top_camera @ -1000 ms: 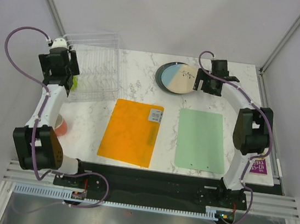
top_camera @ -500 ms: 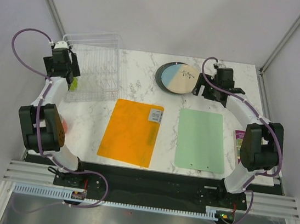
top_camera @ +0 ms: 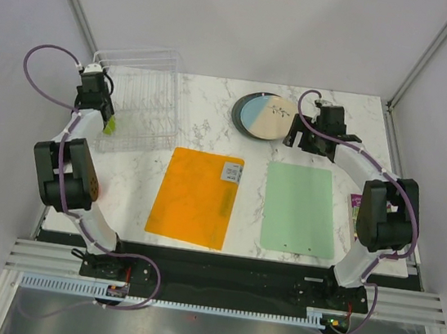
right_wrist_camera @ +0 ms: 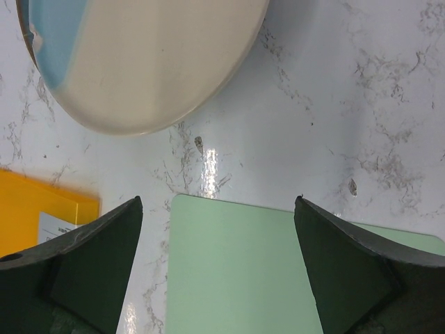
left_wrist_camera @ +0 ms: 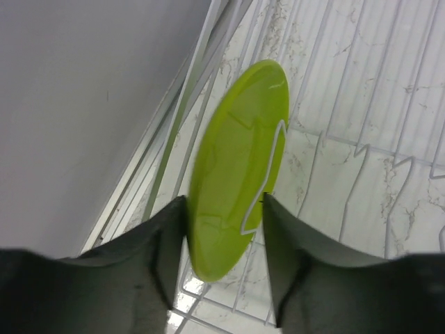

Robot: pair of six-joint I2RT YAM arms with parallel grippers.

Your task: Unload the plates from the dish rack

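Note:
A small lime green plate (left_wrist_camera: 236, 167) stands on edge in the white wire dish rack (left_wrist_camera: 389, 160), at the rack's left side (top_camera: 146, 99). My left gripper (left_wrist_camera: 224, 202) has a dark finger against each face of this plate's lower part. From above, only a sliver of the lime plate (top_camera: 110, 125) shows under the left gripper (top_camera: 103, 114). A stack of plates (top_camera: 265, 115), cream and pale blue on top, lies flat at the back centre of the table. My right gripper (right_wrist_camera: 219, 202) hangs open just right of the stack's top plate (right_wrist_camera: 153, 62), holding nothing.
An orange mat (top_camera: 195, 196) and a pale green mat (top_camera: 300, 208) lie flat in the middle of the marble table. A purple packet (top_camera: 356, 203) sits near the right arm. The left wall stands close beside the rack.
The left gripper has come down at the rack's left side and narrowed its jaws onto the lime green plate. The right arm has shifted slightly, its gripper still wide.

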